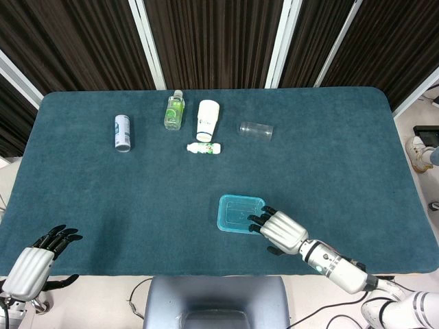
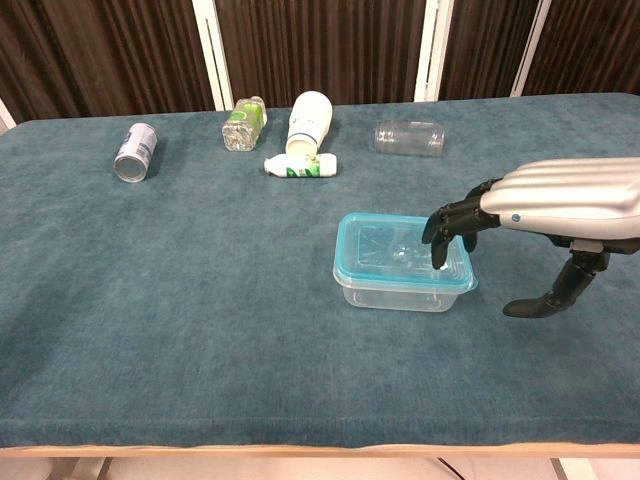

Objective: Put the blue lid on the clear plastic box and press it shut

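On counter (image 2: 200, 300): blue lid (image 2: 400, 252) sat on clear plastic box (image 2: 400, 292); right hand (image 2: 560, 200) empty, fingers apart; corners best pressed evenly

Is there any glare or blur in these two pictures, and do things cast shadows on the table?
Head view: sharp and evenly lit, with barely any shadows. Chest view: also sharp; the blue lid on the clear plastic box shows small bright glints, the right hand has a soft sheen, and a faint shadow lies under the box.
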### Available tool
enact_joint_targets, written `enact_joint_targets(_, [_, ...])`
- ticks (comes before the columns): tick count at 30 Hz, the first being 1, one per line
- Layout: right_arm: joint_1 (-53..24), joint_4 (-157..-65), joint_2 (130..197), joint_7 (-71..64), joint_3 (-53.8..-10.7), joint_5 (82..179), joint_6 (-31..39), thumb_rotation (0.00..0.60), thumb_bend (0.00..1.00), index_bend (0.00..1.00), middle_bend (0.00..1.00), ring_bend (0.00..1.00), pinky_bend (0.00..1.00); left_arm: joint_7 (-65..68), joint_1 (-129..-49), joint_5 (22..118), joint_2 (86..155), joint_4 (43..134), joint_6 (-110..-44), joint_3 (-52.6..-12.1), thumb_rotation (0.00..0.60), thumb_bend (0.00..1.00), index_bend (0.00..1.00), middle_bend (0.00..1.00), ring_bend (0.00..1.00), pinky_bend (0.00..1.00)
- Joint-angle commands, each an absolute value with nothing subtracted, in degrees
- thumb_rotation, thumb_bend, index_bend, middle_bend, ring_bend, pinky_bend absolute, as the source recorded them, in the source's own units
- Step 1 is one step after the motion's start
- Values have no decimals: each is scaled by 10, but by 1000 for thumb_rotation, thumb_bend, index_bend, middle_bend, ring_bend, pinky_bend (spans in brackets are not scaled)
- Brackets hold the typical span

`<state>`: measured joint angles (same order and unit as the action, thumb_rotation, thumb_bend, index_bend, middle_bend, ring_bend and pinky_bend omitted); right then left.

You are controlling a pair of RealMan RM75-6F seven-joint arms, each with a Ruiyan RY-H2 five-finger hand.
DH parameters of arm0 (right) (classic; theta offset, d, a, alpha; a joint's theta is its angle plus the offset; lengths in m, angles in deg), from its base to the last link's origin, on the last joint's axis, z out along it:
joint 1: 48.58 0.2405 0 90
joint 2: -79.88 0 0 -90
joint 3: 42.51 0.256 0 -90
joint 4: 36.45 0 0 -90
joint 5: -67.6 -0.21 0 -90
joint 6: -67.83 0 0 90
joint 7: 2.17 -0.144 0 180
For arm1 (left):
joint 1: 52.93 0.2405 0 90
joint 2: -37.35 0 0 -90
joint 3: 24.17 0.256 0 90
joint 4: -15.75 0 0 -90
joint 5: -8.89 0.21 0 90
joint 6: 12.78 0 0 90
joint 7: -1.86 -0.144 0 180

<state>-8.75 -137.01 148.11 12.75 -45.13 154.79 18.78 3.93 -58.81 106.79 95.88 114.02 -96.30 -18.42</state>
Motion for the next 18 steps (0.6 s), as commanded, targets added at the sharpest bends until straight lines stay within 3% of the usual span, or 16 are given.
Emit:
enact_joint_targets(1, [-88,-1372,1475,135,-452,1536,196,600,469,371,279,319,265,39,-588,1067,959,1141,-962,-185,600,399,276,193,116,293])
enact_joint_targets(8, [-84,-1382,1468,134,-454,1516,222,600,613,278,266,247,215,39,-589,1067,959,1140,-960,-184,600,400,276,193,116,293])
enact_joint_targets(18, [-84,-1374,1467,122,-456,1514,228,600,615,284,265,246,210,39,-589,1066,958,1141,-958,-184,600,399,276,193,116,293])
